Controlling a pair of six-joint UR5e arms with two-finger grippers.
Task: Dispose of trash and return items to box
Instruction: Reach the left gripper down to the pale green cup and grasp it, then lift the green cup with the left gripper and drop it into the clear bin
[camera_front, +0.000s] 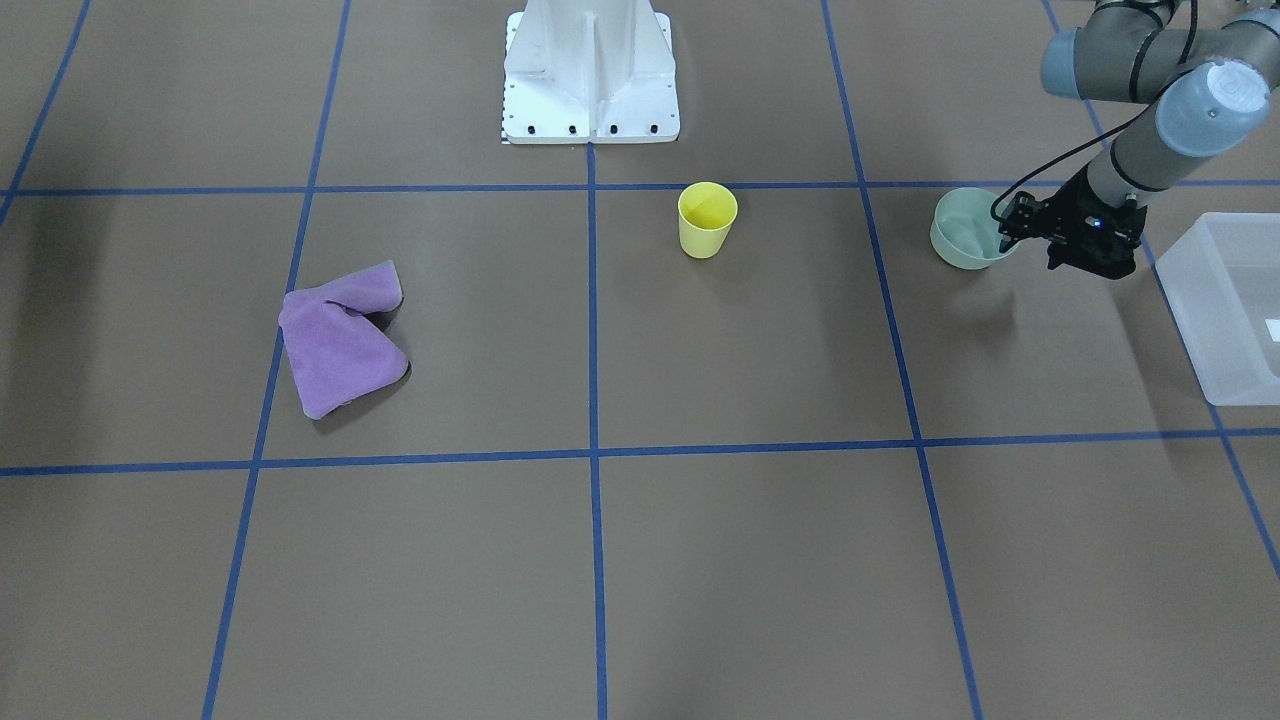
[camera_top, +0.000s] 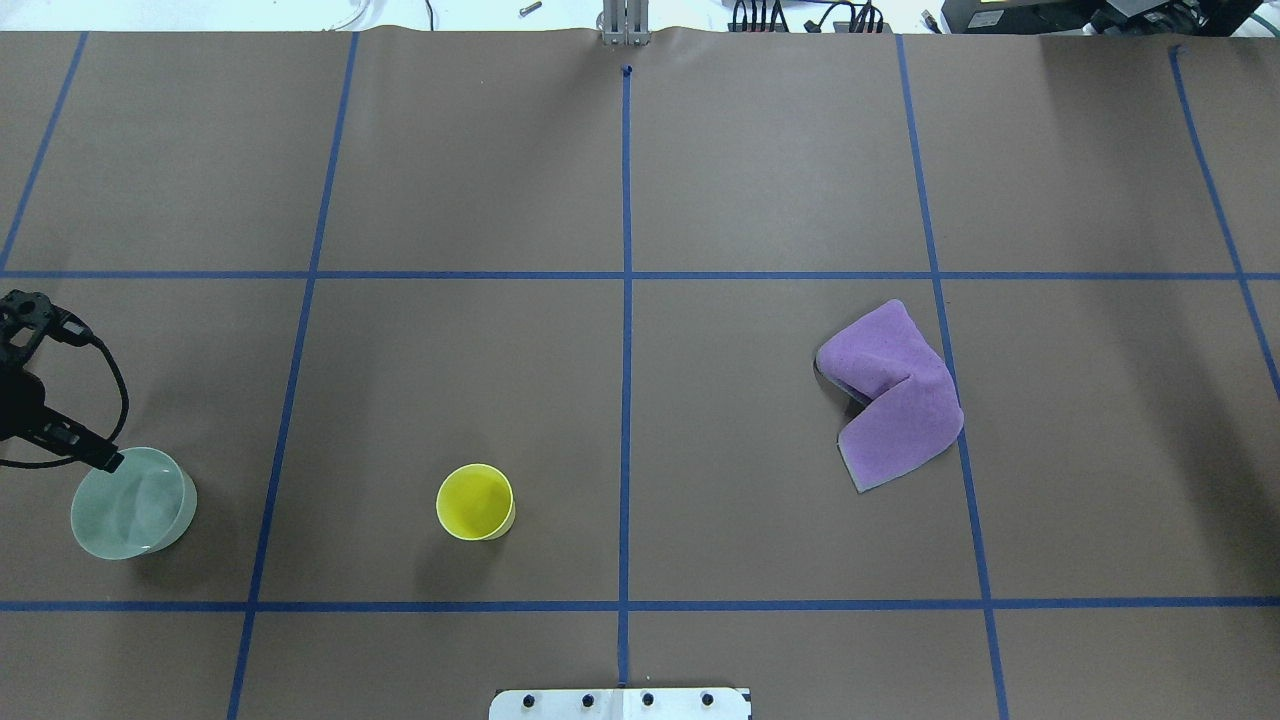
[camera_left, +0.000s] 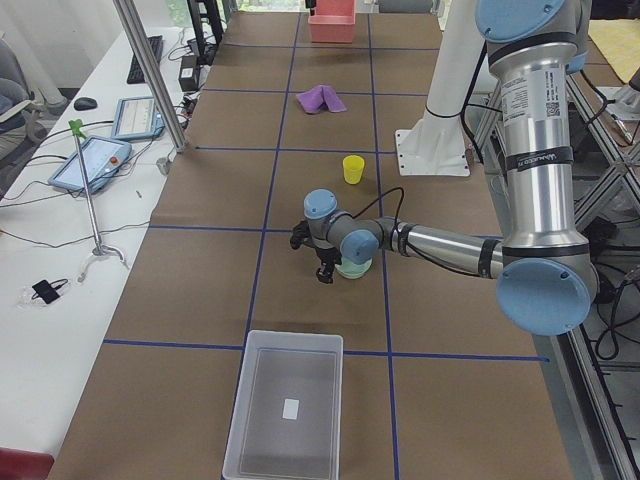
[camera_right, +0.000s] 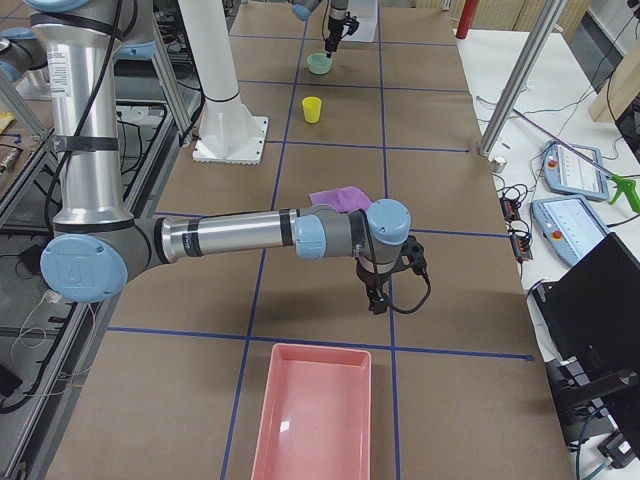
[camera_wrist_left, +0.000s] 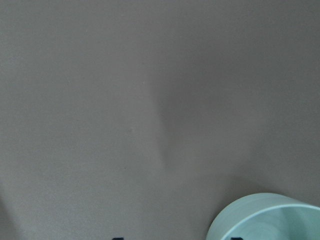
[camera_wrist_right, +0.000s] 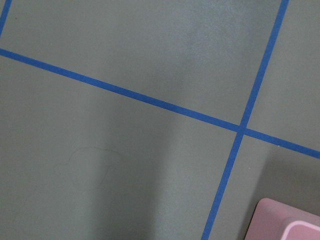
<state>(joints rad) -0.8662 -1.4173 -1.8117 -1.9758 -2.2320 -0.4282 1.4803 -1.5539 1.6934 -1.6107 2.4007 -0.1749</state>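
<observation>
Probably light, rigid and slick, the sage-green bowl (camera_front: 958, 240) wants a pinch on its rim. The left gripper (camera_front: 1005, 230) straddles that rim with its jaws apart, clamping nothing; the right gripper (camera_right: 378, 300) is parted wide.

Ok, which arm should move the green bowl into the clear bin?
Left. The left claw is at the bowl rim, and the bin sits close by on that side. The right claw hangs at the far end by the pink tray, beyond the purple cloth.
</observation>
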